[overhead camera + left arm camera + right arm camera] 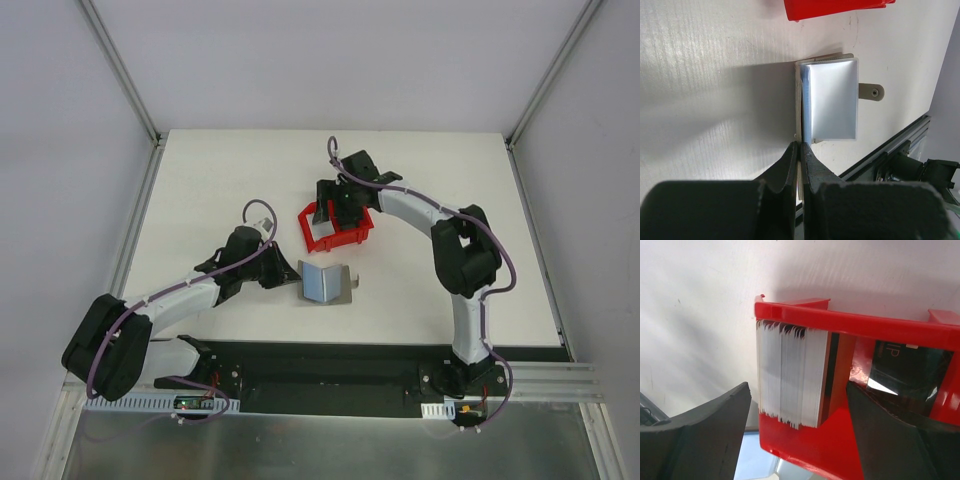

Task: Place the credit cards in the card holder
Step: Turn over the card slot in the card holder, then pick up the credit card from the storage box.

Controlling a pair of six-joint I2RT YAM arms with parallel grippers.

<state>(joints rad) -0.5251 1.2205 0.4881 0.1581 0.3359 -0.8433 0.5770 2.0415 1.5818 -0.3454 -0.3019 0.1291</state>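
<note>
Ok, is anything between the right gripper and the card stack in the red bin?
Nothing covers the card stack: the red bin is open-topped and the right gripper hangs open over it. But the stack sits tight against the bin's side wall, and one finger looks outside that wall, which may block a pinch.

Looking down between the widely parted fingers [705, 435] of the right gripper [799, 390], one outside the red bin [865, 322], the other over its interior. Inside, against the partition, a stack of white cards [790, 375] standing upright; beyond the partition, a dark glossy card [905, 370]. Beneath, white table [700, 300].
</note>
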